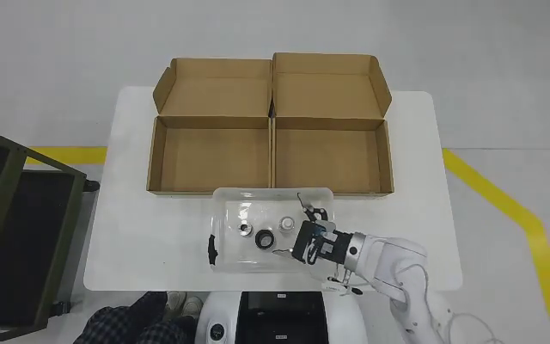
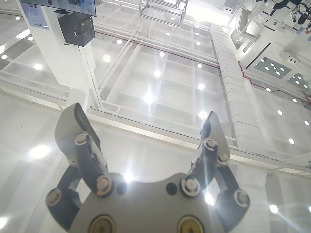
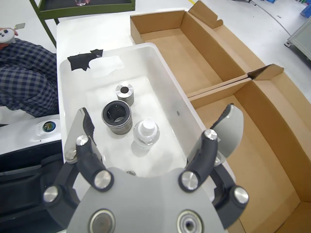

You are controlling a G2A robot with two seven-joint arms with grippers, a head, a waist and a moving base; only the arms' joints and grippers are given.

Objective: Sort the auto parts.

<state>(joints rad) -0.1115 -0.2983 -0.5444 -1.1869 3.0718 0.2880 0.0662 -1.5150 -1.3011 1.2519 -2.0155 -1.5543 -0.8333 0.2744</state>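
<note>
Right gripper (image 3: 156, 111) hangs over the right end of the clear bin (image 1: 258, 191), lower centre of the top view. Its jaws are spread wide with nothing between them. One finger is above the bin's inside, the other over the rim on the box side.

I count three parts upright on the bin floor, in a loose row: a steel slug (image 3: 124, 94), a black-bored bearing sleeve (image 3: 117, 120) and a white plastic part (image 3: 146, 133). They stand close together; I cannot tell whether any touch. The white part is nearest the gripper.

A torn strip of black tape (image 3: 82, 60) sits on the bin's left end.

Left box (image 1: 210, 159) and right box (image 1: 326, 159) sit side by side, upper centre of the top view, lids folded back, just beyond the bin on the white table (image 1: 129, 215).

Left gripper (image 2: 143, 110) points up at the ceiling, jaws wide apart, holding nothing.
</note>
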